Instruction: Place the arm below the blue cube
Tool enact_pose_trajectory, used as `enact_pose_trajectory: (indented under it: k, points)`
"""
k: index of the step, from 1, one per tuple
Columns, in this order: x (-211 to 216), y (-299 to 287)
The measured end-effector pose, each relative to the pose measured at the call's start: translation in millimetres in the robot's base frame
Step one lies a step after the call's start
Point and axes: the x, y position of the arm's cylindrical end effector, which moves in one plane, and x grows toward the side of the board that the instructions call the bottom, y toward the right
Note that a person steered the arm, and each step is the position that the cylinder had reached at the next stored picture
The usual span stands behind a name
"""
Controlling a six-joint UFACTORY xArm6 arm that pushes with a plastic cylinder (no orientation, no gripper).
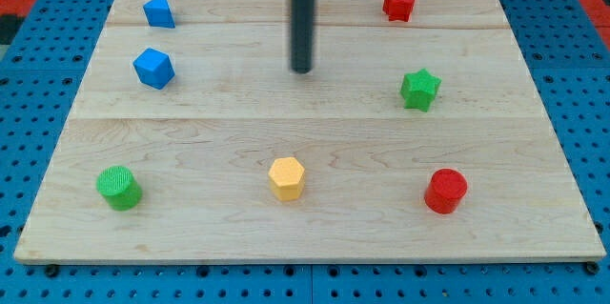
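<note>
The blue cube sits on the wooden board at the view's left, in the upper half. A second blue block, wedge-like in shape, lies above it near the top left corner. My tip is at the end of the dark rod in the upper middle of the board. It is level with the blue cube and well to its right, touching no block.
A red star is at the top right, a green star below it. A green cylinder, a yellow hexagonal block and a red cylinder stand along the bottom. The board rests on blue pegboard.
</note>
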Motion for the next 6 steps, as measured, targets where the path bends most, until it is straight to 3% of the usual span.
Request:
enact_pose_trajectory:
  k: [1,2,4,6]
  points:
    - [49,-75]
    - [50,-203]
    - [40,-174]
    - [3,-117]
